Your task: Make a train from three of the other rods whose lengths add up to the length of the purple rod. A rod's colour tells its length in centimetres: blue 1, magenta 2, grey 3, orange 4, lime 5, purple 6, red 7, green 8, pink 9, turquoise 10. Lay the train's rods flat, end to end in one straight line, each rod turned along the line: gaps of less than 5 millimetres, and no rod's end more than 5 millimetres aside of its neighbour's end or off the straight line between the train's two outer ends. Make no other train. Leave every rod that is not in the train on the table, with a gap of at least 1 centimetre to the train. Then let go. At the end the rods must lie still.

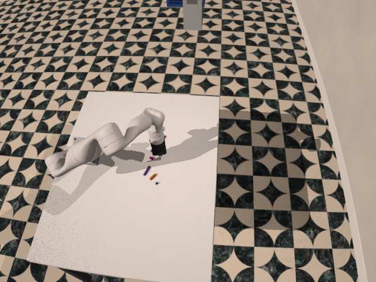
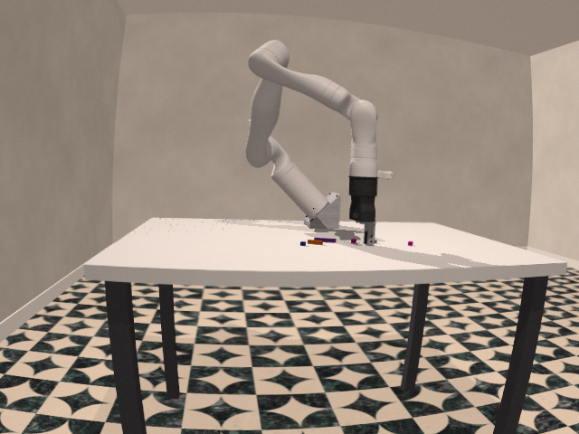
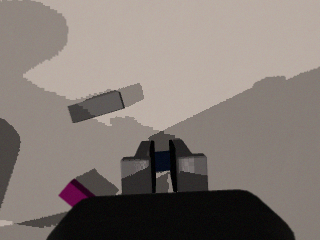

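A: Top view?
B: Purple rod (image 1: 147, 170) (image 2: 325, 240) is being flanked by orange rod (image 1: 153, 176) (image 2: 315, 242).
A: Exterior?
B: Gripper (image 1: 158, 155) (image 2: 369, 242) (image 3: 162, 158) is being held low, between two magenta rods (image 1: 151, 158) (image 2: 353, 240).
A: Wrist?
B: Blue rod (image 3: 162, 161) is being clamped; grey rod (image 3: 96, 106) is being left apart.

Dark pincer (image 3: 162, 158) closed on a blue rod (image 3: 162, 161), grey rod (image 3: 96, 106) lying apart on the shadowed table (image 3: 210, 60), magenta rod (image 3: 75, 193) partly hidden

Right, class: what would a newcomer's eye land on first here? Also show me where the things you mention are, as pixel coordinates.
The pale arm (image 1: 110, 138) (image 2: 322, 89), arching over the white table (image 1: 175, 230) (image 2: 327, 275). Next, its black gripper (image 1: 159, 155) (image 2: 369, 242) (image 3: 162, 158), low among small coloured rods, and the bold dark-and-cream patterned floor (image 1: 264, 164) (image 2: 289, 354) around the table.
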